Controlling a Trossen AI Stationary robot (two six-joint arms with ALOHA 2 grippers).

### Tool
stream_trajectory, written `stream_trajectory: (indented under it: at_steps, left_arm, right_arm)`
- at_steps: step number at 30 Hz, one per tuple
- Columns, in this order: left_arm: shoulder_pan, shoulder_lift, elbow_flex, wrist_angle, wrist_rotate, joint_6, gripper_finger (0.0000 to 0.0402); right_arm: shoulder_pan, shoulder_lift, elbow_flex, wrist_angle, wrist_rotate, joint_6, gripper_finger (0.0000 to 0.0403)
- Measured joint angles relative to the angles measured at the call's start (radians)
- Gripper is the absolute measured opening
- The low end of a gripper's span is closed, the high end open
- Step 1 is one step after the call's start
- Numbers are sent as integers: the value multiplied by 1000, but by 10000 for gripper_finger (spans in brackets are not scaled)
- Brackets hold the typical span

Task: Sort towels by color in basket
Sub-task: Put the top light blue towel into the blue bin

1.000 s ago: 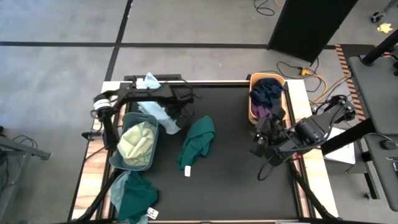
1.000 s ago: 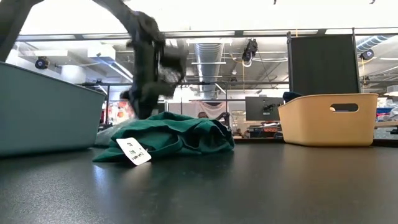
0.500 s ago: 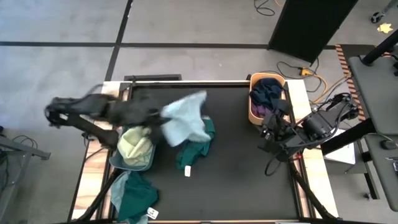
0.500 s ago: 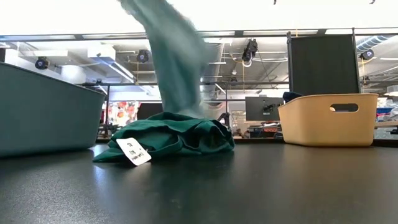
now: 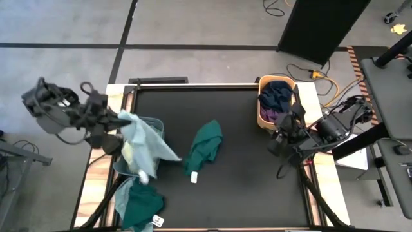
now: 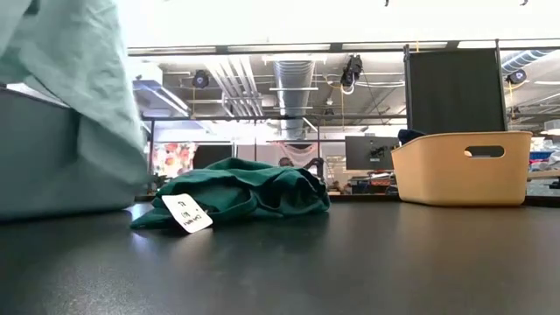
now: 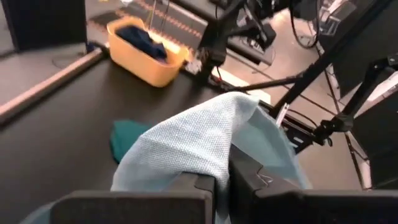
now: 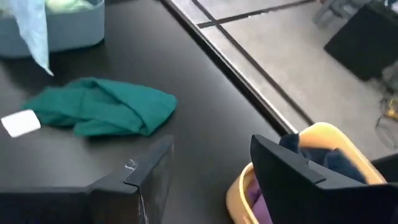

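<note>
My left gripper [image 5: 120,120] is raised at the table's left edge, shut on a light mint towel [image 5: 145,143] that hangs over the grey-blue basket [image 5: 153,169]. A pale yellow-green towel [image 5: 129,156] lies in that basket. One dark teal towel [image 5: 206,145] lies bunched mid-table, its white tag [image 5: 193,177] on the mat. A second dark teal towel [image 5: 138,203] lies at the near left corner. Navy and purple towels [image 5: 277,100] fill the yellow basket [image 5: 261,116]. My right gripper [image 5: 283,138] is open beside that basket, touching nothing. My left gripper [image 7: 222,177] pinches a bunched fold of the mint towel [image 7: 205,140] between its two fingers. The cloth bulges out past the fingertips. The towel is lifted clear of the table and hangs slack below the gripper [image 6: 79,96], over the grey-blue basket.
The black mat [image 5: 244,187] shows bare between the teal towel and the right arm. The grey-blue basket [image 6: 52,166] stands at the left edge, the yellow basket [image 6: 459,166] at the far right. Cables and a stand lie beyond the table's right edge.
My left gripper took the mint towel from beside the grey-blue basket, lifted it clear, then swept toward the left edge. The towel now hangs over the basket. My right gripper drew back slightly toward the right edge.
</note>
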Motion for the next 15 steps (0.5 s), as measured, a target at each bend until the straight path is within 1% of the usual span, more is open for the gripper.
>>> stream_trajectory:
  at_steps: [3,5,9,15]
  left_arm:
    - [1,-44,1,-19,1,59,0]
    - [1,-71,1,-20,33,105,0]
    - [1,-135,18,-10,158,183,0]
    - [2,-230,123,-9,369,258,0]
  right_arm:
    - [-4,7,0,-1,23,76,206]
    - [-5,14,0,0,59,141,206]
    - [-13,34,-2,-1,110,253,206]
    - [-36,79,-23,0,110,402,206]
